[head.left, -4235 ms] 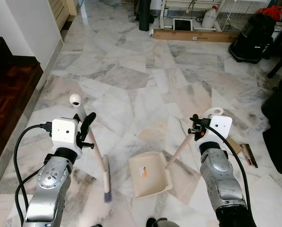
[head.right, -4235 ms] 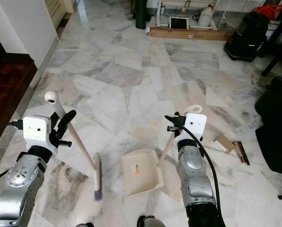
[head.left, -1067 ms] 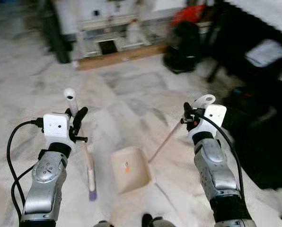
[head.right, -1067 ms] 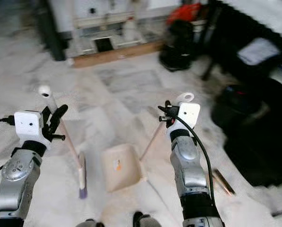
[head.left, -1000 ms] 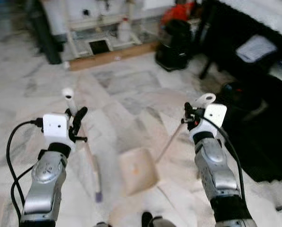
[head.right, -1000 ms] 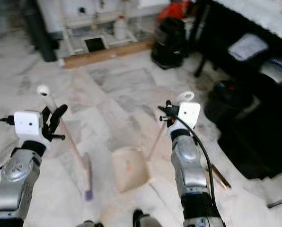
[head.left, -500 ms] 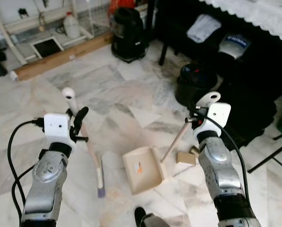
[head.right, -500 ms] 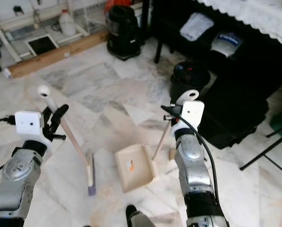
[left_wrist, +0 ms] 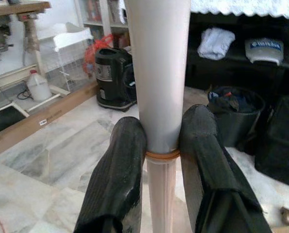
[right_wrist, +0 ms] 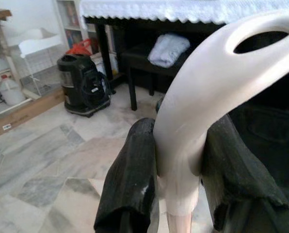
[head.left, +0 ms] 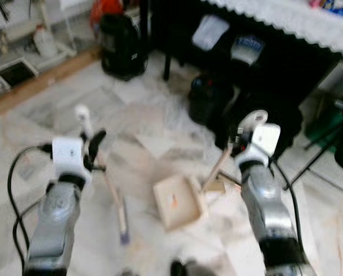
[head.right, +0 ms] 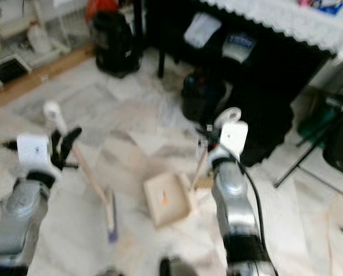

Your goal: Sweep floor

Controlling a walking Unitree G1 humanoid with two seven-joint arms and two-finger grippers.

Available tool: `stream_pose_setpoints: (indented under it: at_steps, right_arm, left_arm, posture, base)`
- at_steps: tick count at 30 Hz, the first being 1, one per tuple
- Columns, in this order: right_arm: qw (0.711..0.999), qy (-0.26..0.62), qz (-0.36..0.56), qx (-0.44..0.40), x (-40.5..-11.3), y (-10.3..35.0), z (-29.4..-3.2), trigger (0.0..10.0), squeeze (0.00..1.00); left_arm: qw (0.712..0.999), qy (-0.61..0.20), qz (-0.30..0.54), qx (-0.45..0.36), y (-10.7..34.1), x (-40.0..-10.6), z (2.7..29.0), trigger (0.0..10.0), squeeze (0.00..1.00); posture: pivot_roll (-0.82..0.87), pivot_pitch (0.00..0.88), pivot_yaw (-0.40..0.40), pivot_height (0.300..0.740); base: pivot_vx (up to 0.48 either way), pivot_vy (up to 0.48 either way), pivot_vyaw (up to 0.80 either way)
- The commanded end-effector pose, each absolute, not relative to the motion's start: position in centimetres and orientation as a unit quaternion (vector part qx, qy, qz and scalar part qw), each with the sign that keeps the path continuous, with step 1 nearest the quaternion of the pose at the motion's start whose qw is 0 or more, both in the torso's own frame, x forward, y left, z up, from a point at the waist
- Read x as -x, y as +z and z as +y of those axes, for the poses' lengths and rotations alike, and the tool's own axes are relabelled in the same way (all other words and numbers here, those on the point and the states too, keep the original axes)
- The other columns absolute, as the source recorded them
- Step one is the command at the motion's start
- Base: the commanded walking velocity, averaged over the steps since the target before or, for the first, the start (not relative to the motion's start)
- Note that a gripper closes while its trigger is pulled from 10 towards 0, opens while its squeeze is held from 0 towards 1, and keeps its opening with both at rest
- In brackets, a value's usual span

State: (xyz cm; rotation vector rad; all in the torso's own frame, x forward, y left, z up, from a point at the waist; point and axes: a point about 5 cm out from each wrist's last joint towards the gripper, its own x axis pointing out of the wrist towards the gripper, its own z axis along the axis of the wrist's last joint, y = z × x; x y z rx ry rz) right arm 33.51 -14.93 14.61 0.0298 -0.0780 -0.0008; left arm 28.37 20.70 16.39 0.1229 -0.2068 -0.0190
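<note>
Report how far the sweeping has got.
Done: both tools are gripped. The left gripper is shut on the broom handle, the right gripper on the dustpan handle. In hand: broom head and pan hang low by the marble floor, beside a brown scrap. Left: the pan looks empty, so sweeping that scrap in remains.
</note>
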Motion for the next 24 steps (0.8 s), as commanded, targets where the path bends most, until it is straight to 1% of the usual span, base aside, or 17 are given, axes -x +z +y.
stream_pose_setpoints:
  at_steps: [1, 15, 24]
  right_arm:
    - [0.998, -0.011, -0.058, -0.017, -33.43, 15.28, -15.68, 10.0, 0.0]
    - [0.998, -0.011, -0.061, -0.018, -33.08, 15.11, -15.66, 10.0, 0.0]
    - [0.998, -0.011, -0.061, -0.019, -33.11, 15.1, -15.47, 10.0, 0.0]
  left_arm:
    - [0.99, -0.019, -0.123, -0.069, 17.11, -28.42, 20.07, 10.0, 0.0]
    - [0.989, -0.028, -0.126, -0.066, 17.11, -28.52, 19.74, 10.0, 0.0]
    - [0.989, -0.025, -0.127, -0.068, 17.23, -28.78, 19.93, 10.0, 0.0]
  posture:
    - [-0.07, 0.165, -0.038, 0.74]
    - [-0.08, 0.114, -0.03, 0.74]
    - [-0.08, 0.125, -0.027, 0.74]
  base:
    - [0.0, 0.0, -0.78]
    - [0.0, 0.0, -0.78]
    - [0.0, 0.0, -0.78]
